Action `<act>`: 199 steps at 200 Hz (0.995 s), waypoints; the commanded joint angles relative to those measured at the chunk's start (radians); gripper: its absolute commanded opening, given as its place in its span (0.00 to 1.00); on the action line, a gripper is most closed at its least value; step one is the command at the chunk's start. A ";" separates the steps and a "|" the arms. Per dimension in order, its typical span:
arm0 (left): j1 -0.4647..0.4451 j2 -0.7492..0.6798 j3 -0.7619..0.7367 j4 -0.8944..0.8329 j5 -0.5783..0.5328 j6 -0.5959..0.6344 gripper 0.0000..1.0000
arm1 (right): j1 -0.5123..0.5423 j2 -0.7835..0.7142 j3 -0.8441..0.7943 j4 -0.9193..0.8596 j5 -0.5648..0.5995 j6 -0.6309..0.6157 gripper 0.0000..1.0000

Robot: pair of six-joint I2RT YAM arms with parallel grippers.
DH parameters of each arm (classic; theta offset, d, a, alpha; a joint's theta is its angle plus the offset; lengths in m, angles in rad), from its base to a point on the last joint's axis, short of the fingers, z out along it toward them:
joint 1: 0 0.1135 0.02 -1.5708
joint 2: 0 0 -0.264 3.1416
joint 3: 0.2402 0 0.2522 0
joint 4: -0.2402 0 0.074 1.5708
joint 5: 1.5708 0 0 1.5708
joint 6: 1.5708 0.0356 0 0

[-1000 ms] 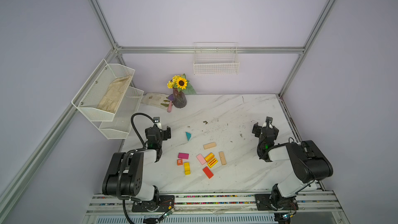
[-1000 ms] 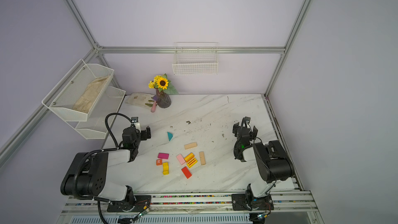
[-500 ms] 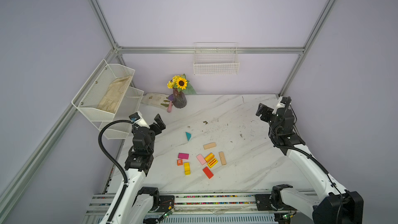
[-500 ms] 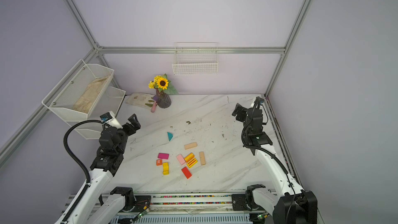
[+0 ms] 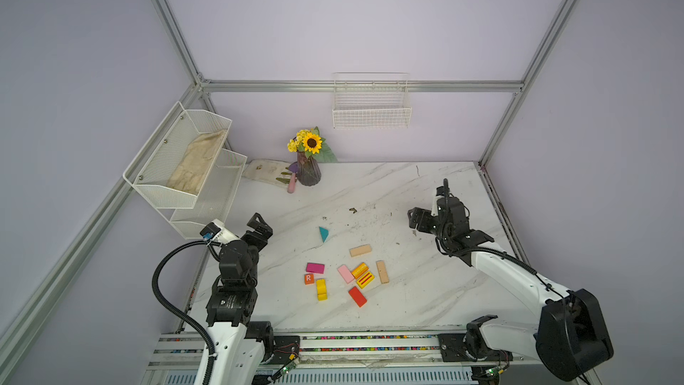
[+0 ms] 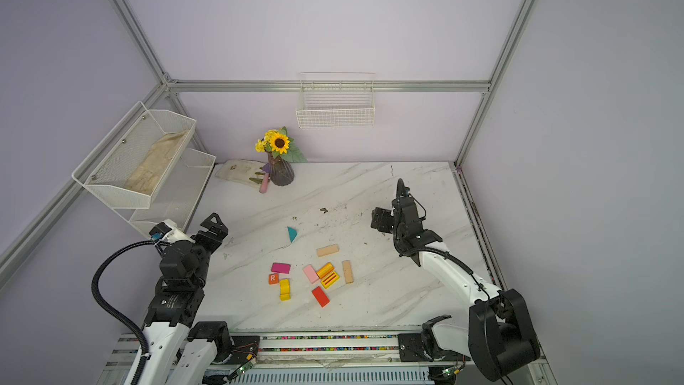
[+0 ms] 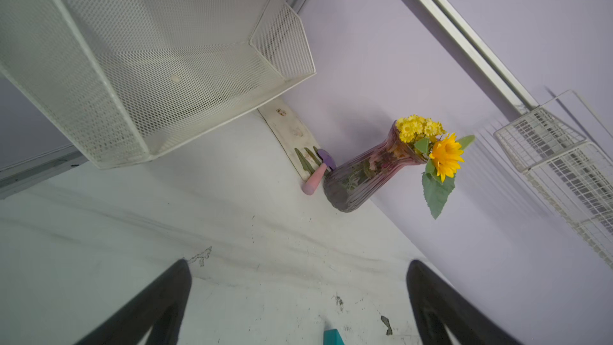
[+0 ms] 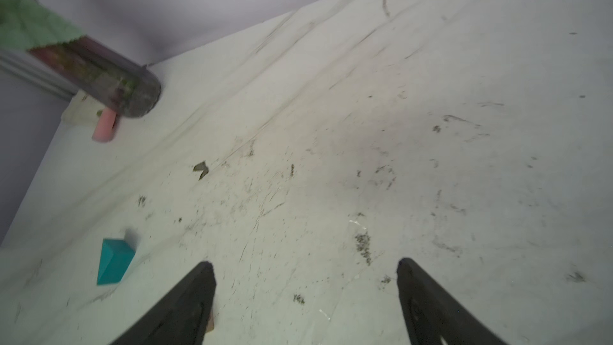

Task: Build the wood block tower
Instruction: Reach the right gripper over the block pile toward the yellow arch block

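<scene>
The wood blocks lie loose and flat on the marble table (image 5: pixel 425 290), none stacked, so no tower is in view. A teal triangle (image 5: pixel 323 233) (image 6: pixel 292 234) (image 8: pixel 114 262) sits apart behind the cluster: two tan slabs (image 5: pixel 360 250) (image 5: pixel 382 271), magenta (image 5: pixel 315 268), orange "R" cube (image 5: pixel 309 278), yellow (image 5: pixel 321 289), pink (image 5: pixel 345 274), striped yellow (image 5: pixel 365 279) and red (image 5: pixel 357 296). My left gripper (image 5: pixel 261 225) (image 6: pixel 214 227) (image 7: pixel 298 270) hovers open and empty left of the triangle. My right gripper (image 5: pixel 416 218) (image 6: pixel 379 218) (image 8: pixel 303 267) is open over bare table to its right.
A purple vase of sunflowers (image 5: pixel 308 170) (image 7: pixel 361 174) stands at the back by a pink-handled tool (image 5: pixel 292 183). A white mesh shelf (image 5: pixel 185 164) overhangs the left edge, close behind the left gripper. A wire basket (image 5: pixel 371 111) hangs on the back wall.
Both arms have unfolded from their tucked pose at the front. Over the last half second the right gripper swung from the back right corner inward and down toward the table's middle.
</scene>
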 commanded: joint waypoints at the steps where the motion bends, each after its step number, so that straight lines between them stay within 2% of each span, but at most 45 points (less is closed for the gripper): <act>1: 0.005 0.067 0.033 -0.016 0.066 0.031 1.00 | 0.071 0.060 0.076 -0.016 0.020 -0.066 0.84; 25: 0.009 0.126 0.038 -0.088 -0.001 -0.059 1.00 | 0.124 0.171 0.153 -0.070 0.011 -0.104 0.81; 59: 0.012 0.162 0.021 -0.006 0.074 -0.049 1.00 | 0.239 0.277 0.222 -0.089 0.008 -0.166 0.79; 89: 0.013 0.163 0.034 -0.007 0.075 -0.048 1.00 | 0.322 0.401 0.304 -0.120 -0.035 -0.217 0.78; 170: 0.013 0.134 0.029 -0.001 0.082 -0.051 1.00 | 0.566 0.643 0.479 -0.213 -0.017 -0.335 0.75; 199: 0.013 0.135 0.032 -0.006 0.079 -0.054 1.00 | 0.632 0.716 0.535 -0.224 -0.063 -0.345 0.75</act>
